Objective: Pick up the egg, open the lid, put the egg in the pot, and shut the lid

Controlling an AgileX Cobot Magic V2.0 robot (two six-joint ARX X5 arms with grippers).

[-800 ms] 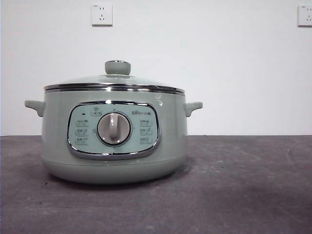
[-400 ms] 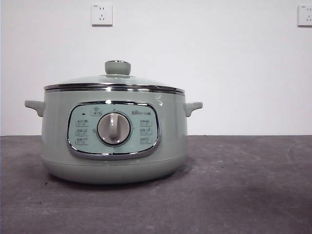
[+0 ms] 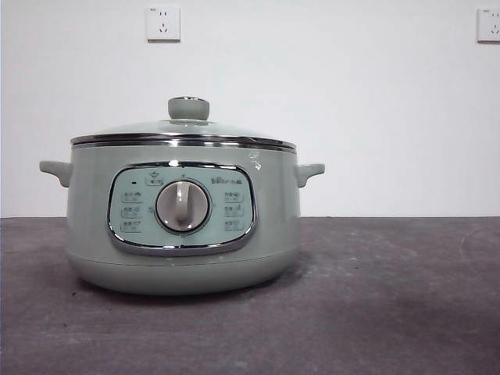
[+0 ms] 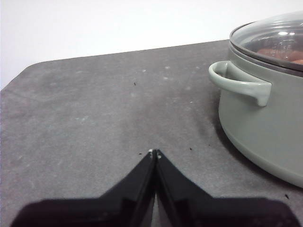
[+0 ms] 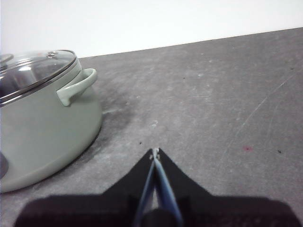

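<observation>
Dark grey table against a white wall: the pot stands on it with the lid seated on top. Something orange (possibly the egg, too blurred to be sure) shows through the glass. Left gripper and right gripper hover beside the pot, jaws pressed together, holding nothing.

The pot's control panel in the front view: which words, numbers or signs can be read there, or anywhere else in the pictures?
Pot, control panel: small button labels and a short brand mark, all too small and blurred to read.
Lid: no text visible.
Wall sockets: no readable text.
</observation>
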